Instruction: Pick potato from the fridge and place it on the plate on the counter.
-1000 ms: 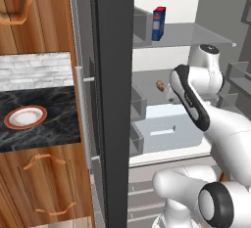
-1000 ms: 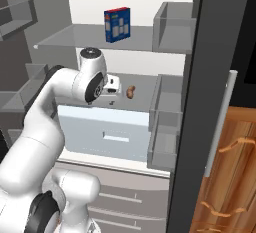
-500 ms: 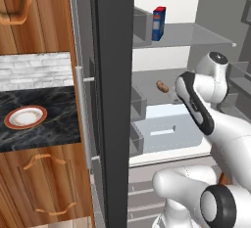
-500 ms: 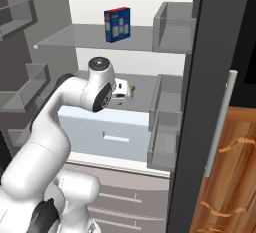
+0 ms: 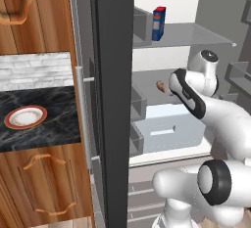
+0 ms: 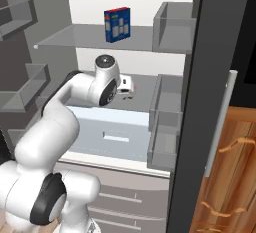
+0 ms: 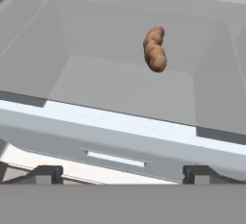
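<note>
One potato (image 7: 155, 49) on the fridge (image 5: 113, 100) shelf above the pale drawer (image 7: 120, 143), jaws apart, nothing between

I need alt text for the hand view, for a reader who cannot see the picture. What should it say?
A small brown potato lies on a grey fridge shelf, ahead of the gripper and a little to the right in the picture. The two dark fingertips stand wide apart at the bottom, holding nothing, with the pale blue drawer front just above them.
</note>
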Available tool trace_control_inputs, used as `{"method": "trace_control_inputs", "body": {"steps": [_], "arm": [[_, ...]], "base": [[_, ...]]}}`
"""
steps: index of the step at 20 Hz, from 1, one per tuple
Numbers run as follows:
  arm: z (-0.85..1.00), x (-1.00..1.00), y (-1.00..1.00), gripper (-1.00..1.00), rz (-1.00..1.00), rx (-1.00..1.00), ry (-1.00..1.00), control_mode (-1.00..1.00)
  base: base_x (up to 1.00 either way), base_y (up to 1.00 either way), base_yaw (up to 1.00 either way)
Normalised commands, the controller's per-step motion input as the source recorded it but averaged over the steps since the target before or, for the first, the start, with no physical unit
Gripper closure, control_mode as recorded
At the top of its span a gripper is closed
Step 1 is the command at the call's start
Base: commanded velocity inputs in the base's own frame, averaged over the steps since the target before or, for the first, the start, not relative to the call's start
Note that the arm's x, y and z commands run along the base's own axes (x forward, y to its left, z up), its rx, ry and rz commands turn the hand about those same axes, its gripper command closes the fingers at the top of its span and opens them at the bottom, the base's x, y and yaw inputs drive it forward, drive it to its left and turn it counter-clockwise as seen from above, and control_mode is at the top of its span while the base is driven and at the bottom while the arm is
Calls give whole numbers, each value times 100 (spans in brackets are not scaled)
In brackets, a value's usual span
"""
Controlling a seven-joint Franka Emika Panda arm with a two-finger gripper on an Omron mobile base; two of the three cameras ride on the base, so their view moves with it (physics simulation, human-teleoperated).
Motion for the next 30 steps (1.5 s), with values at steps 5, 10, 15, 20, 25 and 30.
{"method": "trace_control_inputs", "body": {"steps": [5,10,15,20,25,30], "arm": [[0,53,-3,-100,0,0,0,-100],[-8,39,-2,-100,0,0,0,-100],[-26,27,0,-100,0,0,0,-100],[-28,25,-1,-100,0,0,0,-100],[-19,26,-4,-100,0,0,0,-100],[-4,31,-12,-100,0,0,0,-100]], "base": [[0,0,0],[0,0,0],[0,0,0],[0,0,0],[0,0,0],[0,0,0]]}}
